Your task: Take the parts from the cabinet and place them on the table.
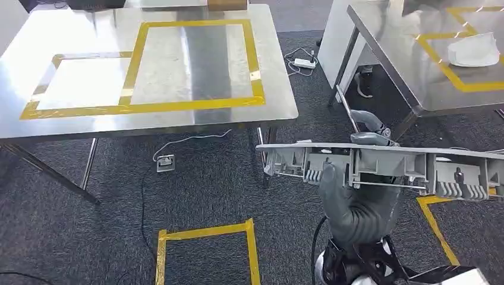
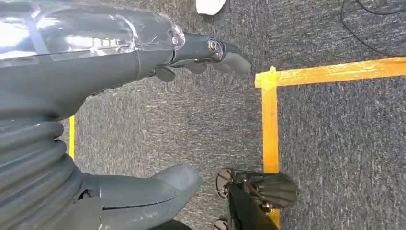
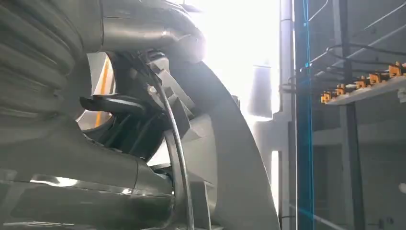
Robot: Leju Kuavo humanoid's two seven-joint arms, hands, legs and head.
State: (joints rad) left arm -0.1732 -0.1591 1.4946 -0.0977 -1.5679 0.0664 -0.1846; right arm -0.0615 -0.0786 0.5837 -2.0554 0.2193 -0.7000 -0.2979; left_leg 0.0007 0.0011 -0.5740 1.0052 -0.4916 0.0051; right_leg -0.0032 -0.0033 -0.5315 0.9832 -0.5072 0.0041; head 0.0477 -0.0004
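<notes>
The part (image 1: 380,163) is a long grey plastic moulding, kind of a trim strip with ribs, clips and little pockets along its underside, plus a thin metal rod running along it. It sits roughly level and stretches sideways across the head view, out past the right edge. The right hand (image 1: 350,190) grips it from below near the middle, up above the dark carpet, in front of the near corner of the steel desk (image 1: 71,127) with its yellow tape outlines, not touching it. Up close from the wrist, the part (image 3: 225,158) shows a curved pale wall.
</notes>
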